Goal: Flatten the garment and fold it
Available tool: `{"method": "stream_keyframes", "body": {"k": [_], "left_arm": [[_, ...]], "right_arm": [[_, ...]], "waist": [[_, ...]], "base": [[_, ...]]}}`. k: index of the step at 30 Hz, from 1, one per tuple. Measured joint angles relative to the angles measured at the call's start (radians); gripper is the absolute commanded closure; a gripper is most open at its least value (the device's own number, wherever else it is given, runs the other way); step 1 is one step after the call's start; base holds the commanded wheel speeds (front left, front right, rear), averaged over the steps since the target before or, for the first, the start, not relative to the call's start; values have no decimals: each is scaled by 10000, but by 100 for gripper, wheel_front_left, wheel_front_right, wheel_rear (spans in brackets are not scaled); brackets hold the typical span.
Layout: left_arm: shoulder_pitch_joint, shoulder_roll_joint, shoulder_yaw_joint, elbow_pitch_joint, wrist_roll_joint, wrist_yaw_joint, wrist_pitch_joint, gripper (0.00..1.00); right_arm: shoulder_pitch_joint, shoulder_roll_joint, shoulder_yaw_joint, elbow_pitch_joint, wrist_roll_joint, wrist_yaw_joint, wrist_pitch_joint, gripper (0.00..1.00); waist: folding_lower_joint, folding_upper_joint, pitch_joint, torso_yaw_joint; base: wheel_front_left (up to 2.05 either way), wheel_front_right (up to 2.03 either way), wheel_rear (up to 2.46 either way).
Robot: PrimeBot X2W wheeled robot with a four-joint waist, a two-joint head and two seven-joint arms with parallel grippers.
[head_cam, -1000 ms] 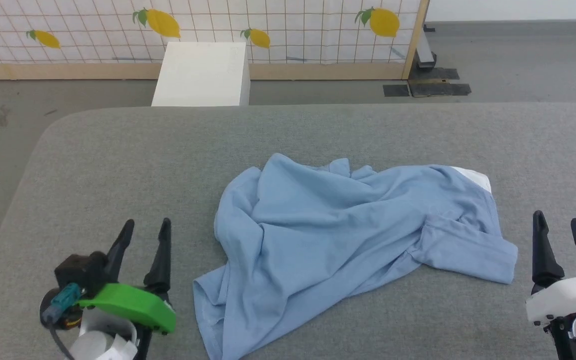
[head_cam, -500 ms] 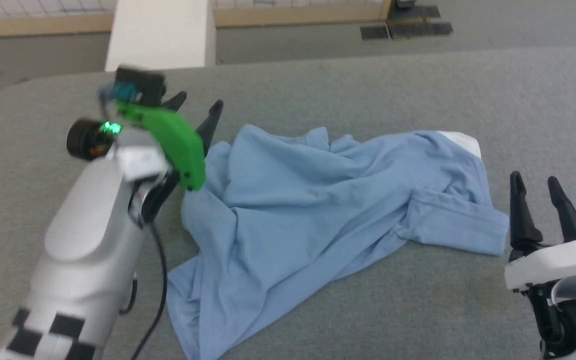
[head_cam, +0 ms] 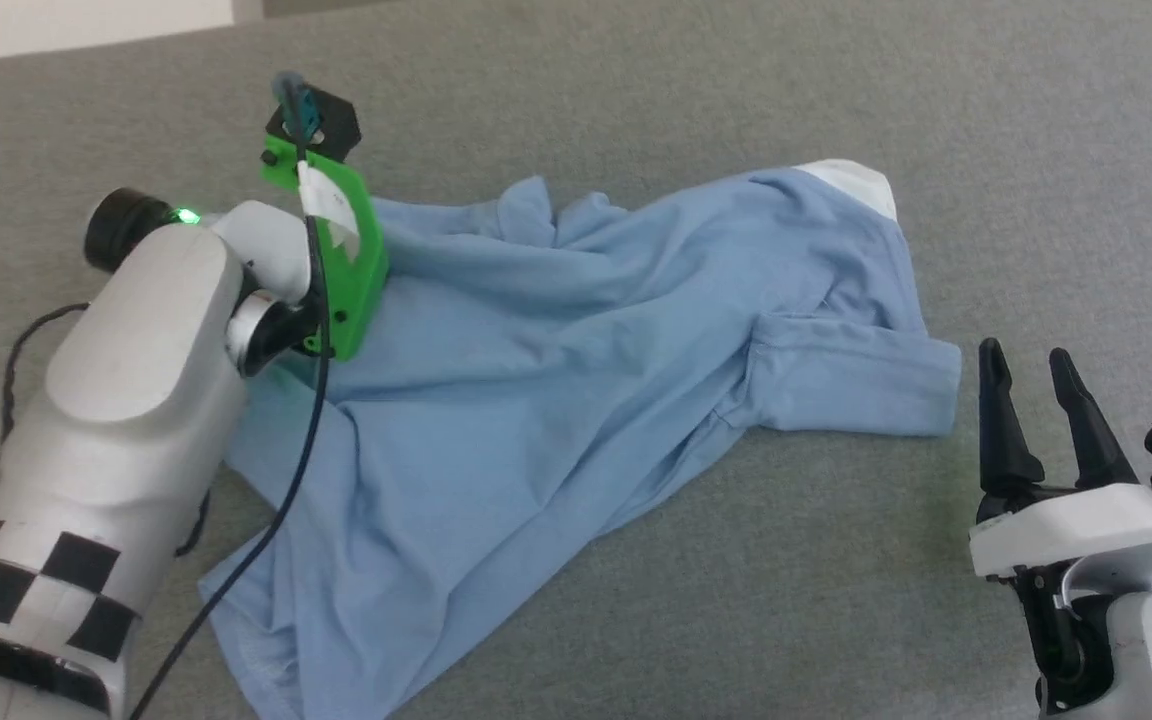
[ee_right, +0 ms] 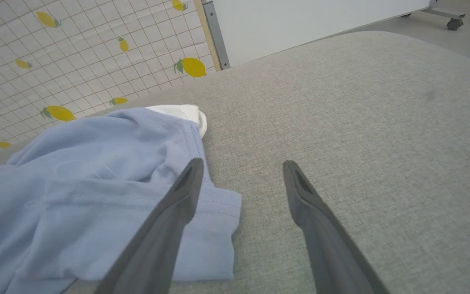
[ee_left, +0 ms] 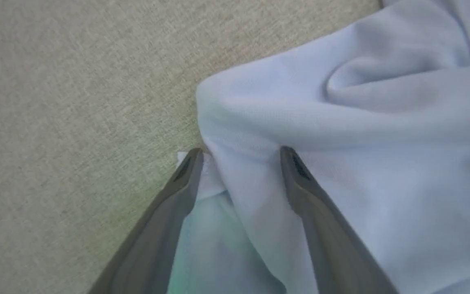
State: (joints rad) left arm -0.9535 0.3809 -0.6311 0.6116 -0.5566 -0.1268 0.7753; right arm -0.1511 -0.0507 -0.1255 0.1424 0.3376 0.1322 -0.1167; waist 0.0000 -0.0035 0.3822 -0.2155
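The garment is a light blue T-shirt lying crumpled across the grey padded surface, its white neck panel at the far right. My left arm reaches over its left edge, and the green wrist mount hides the fingers in the head view. In the left wrist view my left gripper is open and straddles a raised fold of the garment. My right gripper stands open just right of the sleeve, off the cloth. Its left finger overlaps the sleeve edge in the right wrist view.
A white box stands beyond the surface's far left edge. The right wrist view shows a lemon-patterned screen and a white board behind the surface. Bare grey surface stretches right of the garment.
The head camera has tilted down. My left arm has swung from the near left forward to the garment's left edge. The right gripper has stayed beside the sleeve.
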Motion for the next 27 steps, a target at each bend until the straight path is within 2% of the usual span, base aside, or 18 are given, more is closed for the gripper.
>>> {"method": "stream_keyframes", "body": {"k": [5,6,7,8,15,17,24,27], "left_arm": [[-308,232,-362,-144,-178,0,616,0],[-319,251,-395,-217,-376,0,686,51],[-321,268,-416,-301,-537,2,685,84],[-318,267,-403,-360,-646,2,654,100],[29,-157,-59,-617,-1967,0,-548,100],[85,-207,326,-679,-2366,0,-1156,100],[237,12,1448,-1223,-2991,23,-2644,100],[842,268,1856,-1678,-3145,249,-3032,100]], "right_arm": [[-68,-4,94,178,69,0,-155,0],[-100,-6,105,207,69,0,-161,0],[-130,-6,117,240,63,0,-167,0],[-151,-8,125,259,48,0,-171,0],[-271,-4,44,462,-236,0,-52,0],[-300,-4,15,510,-311,0,48,0],[-232,-4,-274,662,-589,0,491,0],[3,-8,-360,669,-658,0,683,0]], "waist": [[0,0,402,-214],[0,0,449,-208],[0,0,476,-174],[0,0,489,-139],[1,0,228,270],[1,0,20,430],[0,0,-944,1096],[0,0,-1348,1476]], "base": [[0,0,0],[0,0,0],[0,0,0],[0,0,0],[0,0,0],[0,0,0],[0,0,0],[0,0,0]]}}
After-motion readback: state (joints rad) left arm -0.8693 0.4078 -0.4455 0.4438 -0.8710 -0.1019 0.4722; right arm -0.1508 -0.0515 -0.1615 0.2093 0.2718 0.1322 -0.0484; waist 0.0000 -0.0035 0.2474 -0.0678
